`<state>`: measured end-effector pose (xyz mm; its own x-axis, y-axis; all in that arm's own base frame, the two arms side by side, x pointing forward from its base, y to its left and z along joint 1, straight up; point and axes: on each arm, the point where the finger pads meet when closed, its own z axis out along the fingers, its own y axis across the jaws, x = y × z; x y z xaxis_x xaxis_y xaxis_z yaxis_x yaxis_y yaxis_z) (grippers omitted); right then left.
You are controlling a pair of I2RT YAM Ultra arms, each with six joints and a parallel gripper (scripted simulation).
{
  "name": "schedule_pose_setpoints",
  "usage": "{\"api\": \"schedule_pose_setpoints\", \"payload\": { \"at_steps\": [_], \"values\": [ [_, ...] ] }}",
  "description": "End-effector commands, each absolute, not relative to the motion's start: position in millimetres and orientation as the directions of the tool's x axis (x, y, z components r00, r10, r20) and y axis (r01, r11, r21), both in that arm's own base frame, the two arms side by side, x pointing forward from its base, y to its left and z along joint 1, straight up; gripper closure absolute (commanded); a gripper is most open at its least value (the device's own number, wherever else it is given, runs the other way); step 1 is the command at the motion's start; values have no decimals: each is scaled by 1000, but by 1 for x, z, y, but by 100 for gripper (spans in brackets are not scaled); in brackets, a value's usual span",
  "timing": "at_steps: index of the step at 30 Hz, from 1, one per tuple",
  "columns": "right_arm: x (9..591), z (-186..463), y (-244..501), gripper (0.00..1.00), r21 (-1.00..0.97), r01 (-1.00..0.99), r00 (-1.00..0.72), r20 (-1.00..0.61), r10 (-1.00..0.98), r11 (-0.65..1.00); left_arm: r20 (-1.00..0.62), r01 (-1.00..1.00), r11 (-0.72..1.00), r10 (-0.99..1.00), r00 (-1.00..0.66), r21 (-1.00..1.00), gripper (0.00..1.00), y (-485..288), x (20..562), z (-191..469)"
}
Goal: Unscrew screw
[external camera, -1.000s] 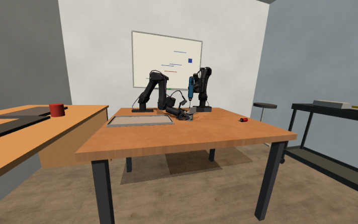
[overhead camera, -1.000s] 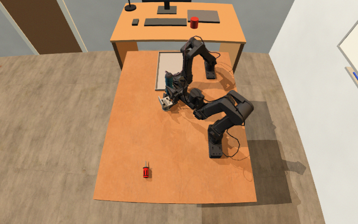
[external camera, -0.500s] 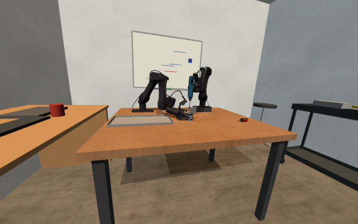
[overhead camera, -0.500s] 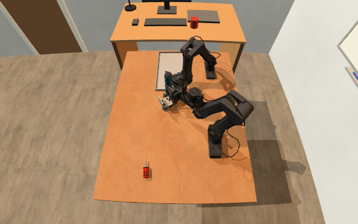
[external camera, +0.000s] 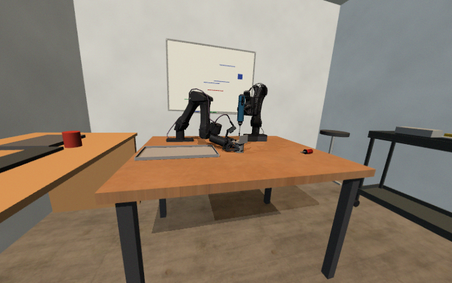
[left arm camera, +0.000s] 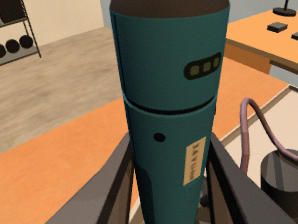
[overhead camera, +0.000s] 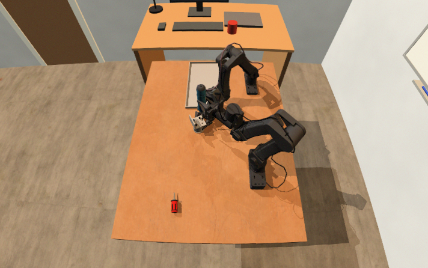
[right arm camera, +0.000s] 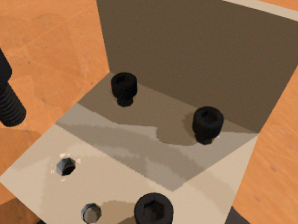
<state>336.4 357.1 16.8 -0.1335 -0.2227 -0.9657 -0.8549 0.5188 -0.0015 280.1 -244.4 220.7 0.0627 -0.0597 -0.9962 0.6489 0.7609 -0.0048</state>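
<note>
My left gripper [left arm camera: 169, 138] is shut on the electric screwdriver [left arm camera: 169, 96], a dark blue barrel held upright above the joint module [overhead camera: 201, 128]. It also shows in the top and exterior views [overhead camera: 201, 94] [external camera: 240, 108]. The beige L-shaped bracket [right arm camera: 160, 136] sits on the module. Three black screws stand in it: two by the upright wall [right arm camera: 124, 86] [right arm camera: 208, 123] and one near the front [right arm camera: 153, 213]. Two holes [right arm camera: 65, 165] [right arm camera: 91, 213] are empty. One more black screw [right arm camera: 9, 103] shows at the left edge, off the bracket. My right gripper [overhead camera: 207, 121] lies low, its fingers on both sides of the module.
A grey-framed tray [overhead camera: 202, 83] lies behind the module. A small red hand screwdriver [overhead camera: 174, 205] lies far off near the table's front edge. A desk with a red cup [overhead camera: 232, 26] stands behind the table.
</note>
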Motion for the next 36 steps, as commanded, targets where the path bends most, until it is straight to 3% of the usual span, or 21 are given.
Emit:
{"api": "schedule_pose_setpoints", "payload": {
  "at_steps": [1,36],
  "values": [
    [328,2,355,41,23,-860,-173,-953,-248,510,-967,649,761,-168,190,-5,58,-248,282,281],
    [328,2,355,41,23,-860,-173,-953,-248,510,-967,650,760,-168,190,-4,58,-249,281,290]
  ]
}}
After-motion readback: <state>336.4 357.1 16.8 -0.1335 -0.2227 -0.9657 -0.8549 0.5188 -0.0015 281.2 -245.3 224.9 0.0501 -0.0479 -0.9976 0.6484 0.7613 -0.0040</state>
